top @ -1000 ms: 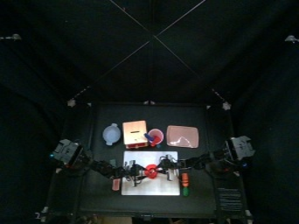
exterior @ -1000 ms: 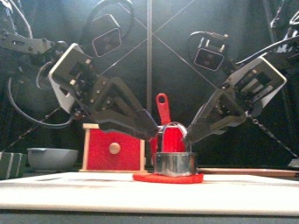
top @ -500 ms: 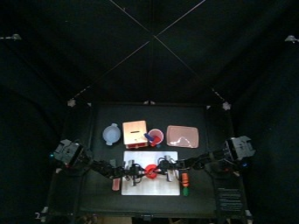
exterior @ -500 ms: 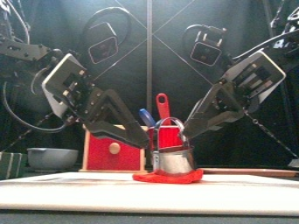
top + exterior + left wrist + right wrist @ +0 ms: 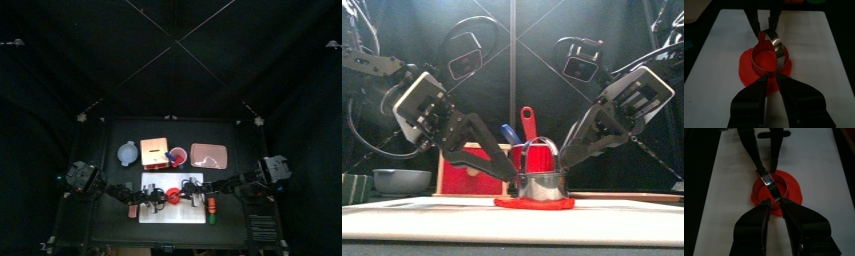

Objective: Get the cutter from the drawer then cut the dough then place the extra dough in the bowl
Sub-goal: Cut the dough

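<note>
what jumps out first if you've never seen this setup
A round metal cutter sits on a flat red dough disc on the white cutting board, at front centre. The left claw and right claw lean in from either side, each closed on its rim.

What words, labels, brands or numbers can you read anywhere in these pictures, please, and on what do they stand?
None: no text can be read in any view.
The metal cutter, red dough, white cutting board, wooden box and bowl show no print, label or number.
</note>
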Controlling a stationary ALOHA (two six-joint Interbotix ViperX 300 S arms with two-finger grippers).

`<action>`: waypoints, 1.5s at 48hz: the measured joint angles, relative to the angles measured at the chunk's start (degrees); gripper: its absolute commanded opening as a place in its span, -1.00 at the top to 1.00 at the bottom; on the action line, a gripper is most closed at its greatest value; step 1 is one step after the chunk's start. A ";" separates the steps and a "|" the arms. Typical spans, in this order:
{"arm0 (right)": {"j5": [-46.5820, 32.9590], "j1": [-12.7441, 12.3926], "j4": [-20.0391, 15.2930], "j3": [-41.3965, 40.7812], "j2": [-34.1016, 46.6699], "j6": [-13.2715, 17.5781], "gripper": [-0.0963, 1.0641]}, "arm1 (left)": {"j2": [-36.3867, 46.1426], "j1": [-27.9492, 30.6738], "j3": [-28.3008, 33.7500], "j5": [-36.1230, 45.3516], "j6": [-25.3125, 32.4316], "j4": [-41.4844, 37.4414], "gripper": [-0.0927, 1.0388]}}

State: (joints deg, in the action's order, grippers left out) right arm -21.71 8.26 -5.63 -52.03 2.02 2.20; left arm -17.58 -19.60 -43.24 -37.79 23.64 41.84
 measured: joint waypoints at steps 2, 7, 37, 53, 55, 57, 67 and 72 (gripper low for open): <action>0.00 0.00 0.18 0.00 0.00 0.00 -0.30 | -0.26 0.18 0.18 0.18 0.00 0.00 -0.32; 0.00 -0.09 0.09 0.09 0.00 0.00 -0.33 | -0.35 0.18 0.35 0.18 0.00 0.00 -0.32; 0.00 -0.88 1.23 0.35 -1.05 -0.70 -0.49 | -0.35 0.35 0.35 2.11 0.00 0.00 -0.32; 0.00 -1.14 2.90 2.37 -0.44 -0.70 -0.49 | -0.44 1.14 0.35 2.55 0.00 0.00 -0.31; 0.00 -1.23 3.16 2.64 -0.18 -0.70 -0.49 | -0.53 1.23 0.26 2.55 0.00 0.00 -0.31; 0.00 -1.32 3.34 2.90 0.18 -0.70 -0.49 | -0.70 1.41 0.35 2.55 -0.09 0.00 -0.31; 0.00 -1.23 3.87 3.60 1.23 -0.62 -0.48 | -0.88 1.49 0.44 2.55 -0.09 0.00 -0.30; 0.00 -1.32 3.87 3.60 1.49 -0.44 -0.48 | -0.97 1.49 0.44 2.46 -0.09 0.00 -0.29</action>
State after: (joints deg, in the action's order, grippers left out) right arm -21.71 6.94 -1.76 -48.43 3.52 1.76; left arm -18.54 -18.11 -42.80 -35.33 23.55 41.84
